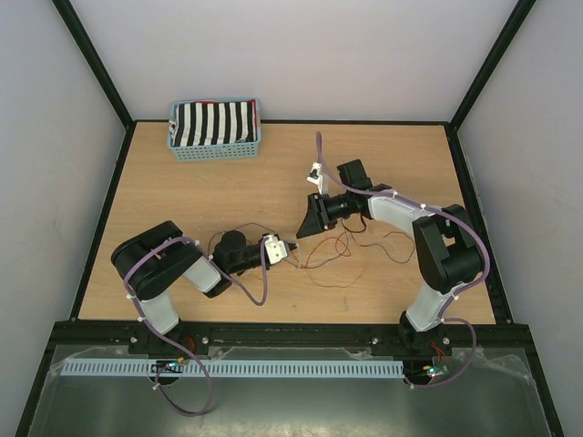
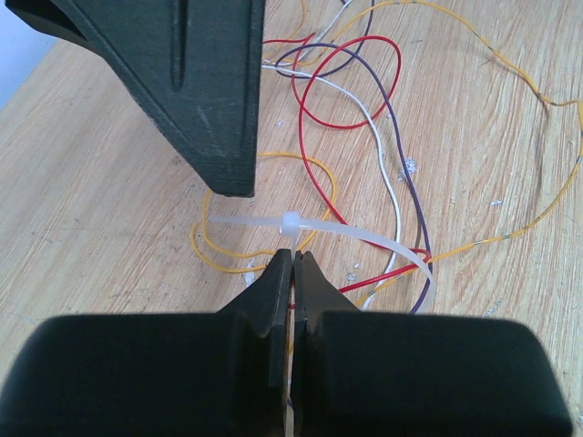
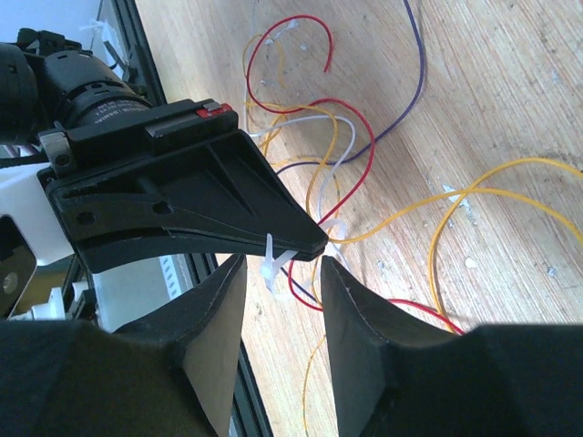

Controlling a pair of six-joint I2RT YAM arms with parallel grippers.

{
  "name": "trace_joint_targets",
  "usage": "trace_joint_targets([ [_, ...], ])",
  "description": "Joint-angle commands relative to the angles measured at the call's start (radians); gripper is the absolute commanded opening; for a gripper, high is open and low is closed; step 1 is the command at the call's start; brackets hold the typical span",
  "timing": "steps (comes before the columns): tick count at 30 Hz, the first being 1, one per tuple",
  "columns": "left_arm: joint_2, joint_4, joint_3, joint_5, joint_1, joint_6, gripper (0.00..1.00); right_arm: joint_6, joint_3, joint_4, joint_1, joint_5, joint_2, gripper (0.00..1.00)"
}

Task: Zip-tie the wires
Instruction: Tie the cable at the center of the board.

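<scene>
Pinching a translucent zip tie above hair-thin glossy wires point(image 2: 349, 126), left fingers point(image 2: 264, 300) clench; right fingers point(image 3: 364, 314) spread apart.

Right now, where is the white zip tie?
In the left wrist view the zip tie is held over the wires near the middle of the table, in the fingertips of the shut left hand and under the open right hand.

The hair-thin flexible wires point(image 2: 351, 126) run red, orange-yellow, white and purple over a pale wood-grain tabletop point(image 2: 91, 200). The slim plastic zip tie point(image 2: 290, 223) is translucent white. The left arm's fingers point(image 2: 266, 305) and the right arm's fingers point(image 3: 214, 337) are matte black. A rectangular plastic basket point(image 1: 214, 152) is light blue; the folded cloth point(image 1: 217, 123) inside it has black and white stripes.
</scene>
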State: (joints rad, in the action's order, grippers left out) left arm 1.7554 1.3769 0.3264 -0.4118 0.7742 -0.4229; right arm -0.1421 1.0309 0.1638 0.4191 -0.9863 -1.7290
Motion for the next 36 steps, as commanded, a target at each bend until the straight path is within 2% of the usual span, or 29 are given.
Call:
trace_joint_targets([
  [1,0.004,0.025,0.012,-0.022,0.004,0.000,0.00,-0.003,0.042,0.019,-0.002,-0.008,0.010,0.49],
  [15,-0.001,0.025,0.011,-0.022,0.003,-0.002,0.00,-0.004,0.051,0.019,0.041,-0.014,-0.034,0.46],
  [22,0.001,0.025,0.011,-0.024,0.003,-0.001,0.00,-0.004,0.058,0.016,0.057,-0.011,-0.050,0.37],
  [27,0.002,0.025,0.011,-0.022,0.003,0.000,0.00,-0.002,0.055,0.016,0.057,-0.015,-0.051,0.27],
  [36,0.004,0.025,0.013,-0.016,0.003,0.005,0.00,-0.001,0.037,0.016,0.058,-0.021,-0.040,0.24],
])
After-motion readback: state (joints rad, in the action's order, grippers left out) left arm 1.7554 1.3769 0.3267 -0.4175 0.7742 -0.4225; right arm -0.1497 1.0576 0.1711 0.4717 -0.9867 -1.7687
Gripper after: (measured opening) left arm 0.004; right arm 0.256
